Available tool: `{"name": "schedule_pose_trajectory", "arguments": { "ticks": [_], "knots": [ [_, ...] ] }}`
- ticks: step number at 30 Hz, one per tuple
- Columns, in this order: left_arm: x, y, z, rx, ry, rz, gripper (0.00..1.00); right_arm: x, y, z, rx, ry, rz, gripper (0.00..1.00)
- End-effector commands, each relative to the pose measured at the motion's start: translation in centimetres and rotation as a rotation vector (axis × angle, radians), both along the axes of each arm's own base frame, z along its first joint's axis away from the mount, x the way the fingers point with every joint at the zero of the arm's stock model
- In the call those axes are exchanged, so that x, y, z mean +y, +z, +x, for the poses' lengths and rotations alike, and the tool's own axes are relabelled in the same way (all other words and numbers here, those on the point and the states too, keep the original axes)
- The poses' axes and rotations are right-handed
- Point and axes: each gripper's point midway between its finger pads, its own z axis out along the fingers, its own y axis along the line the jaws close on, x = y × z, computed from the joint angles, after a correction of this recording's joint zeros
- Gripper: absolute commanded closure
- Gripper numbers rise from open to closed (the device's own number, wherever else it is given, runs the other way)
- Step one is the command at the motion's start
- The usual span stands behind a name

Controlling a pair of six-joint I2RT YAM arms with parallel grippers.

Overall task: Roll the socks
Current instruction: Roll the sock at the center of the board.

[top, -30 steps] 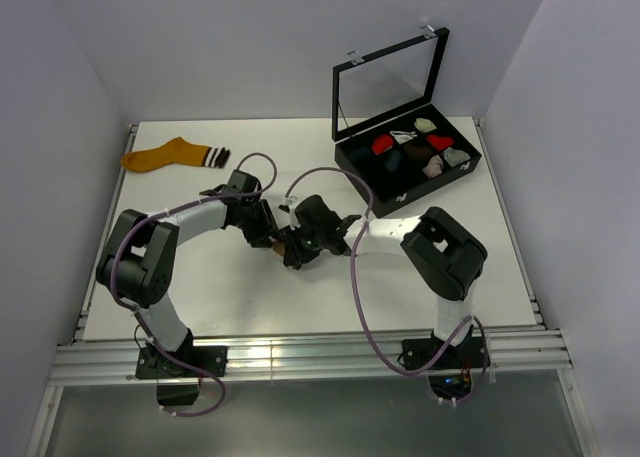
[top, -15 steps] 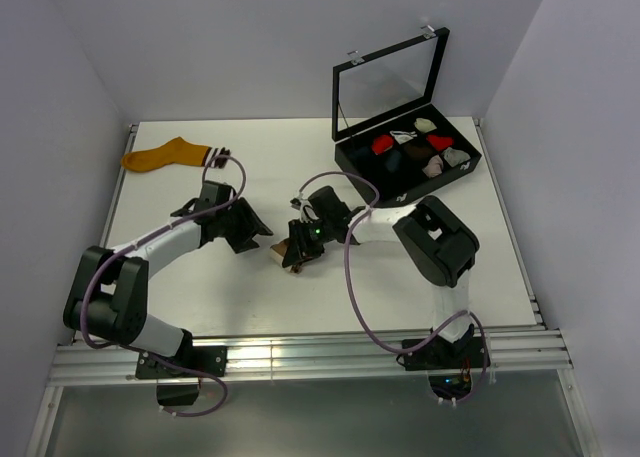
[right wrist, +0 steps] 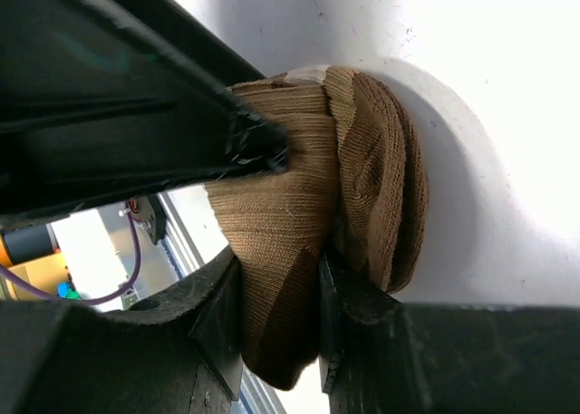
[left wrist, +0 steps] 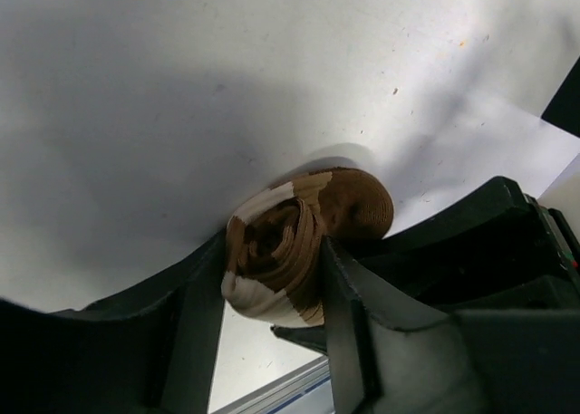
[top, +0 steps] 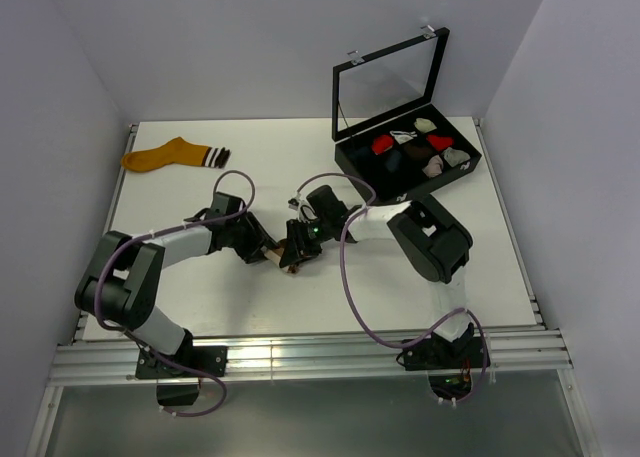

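While the white table (top: pixel 300 287) takes up most of the overhead view, the black compartment box (top: pixel 430 185) sits at its far right with the glass lid (top: pixel 385 82) standing open. Small bundles fill the compartments: a red one (top: pixel 381 145), a white one (top: pixel 403 136), a pink one (top: pixel 434 166) and a grey one (top: pixel 457 157), with the dark cells too dim to read. Down at mid-table, both arms meet. The left gripper (left wrist: pixel 272 251) has its fingers narrowed either side of the brown sock (left wrist: pixel 290 233), pressing the rolled, cream-tipped bundle from both flanks. The right gripper (right wrist: pixel 276 278) pinches that same roll from the other end, fingers tight against the ribbed fabric, with the roll's far side resting on the table. From above, the roll (top: pixel 275 254) is only a tan sliver between the two black heads. The mustard-orange sock (top: pixel 165 157) lies flat at the far left, well apart from both arms.
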Motion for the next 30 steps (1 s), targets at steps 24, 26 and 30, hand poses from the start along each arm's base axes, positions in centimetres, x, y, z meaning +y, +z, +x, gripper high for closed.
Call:
{"name": "schedule_pose_trajectory", "arguments": {
  "ticks": [24, 26, 30],
  "knots": [
    [-0.5, -2.6, -0.1, 0.136, -0.113, 0.088, 0.73, -3.1, 9.7, 3.0, -0.946, -0.187, -0.367, 0.38],
    [-0.5, -2.4, 0.1, 0.133, -0.116, 0.092, 0.72, -2.7, 8.9, 2.8, -0.981, -0.182, -0.418, 0.37],
    [-0.6, -2.5, 0.0, 0.145, -0.122, 0.101, 0.73, -0.9, 7.4, 1.3, -1.020, -0.113, -0.458, 0.36]
  ]
}}
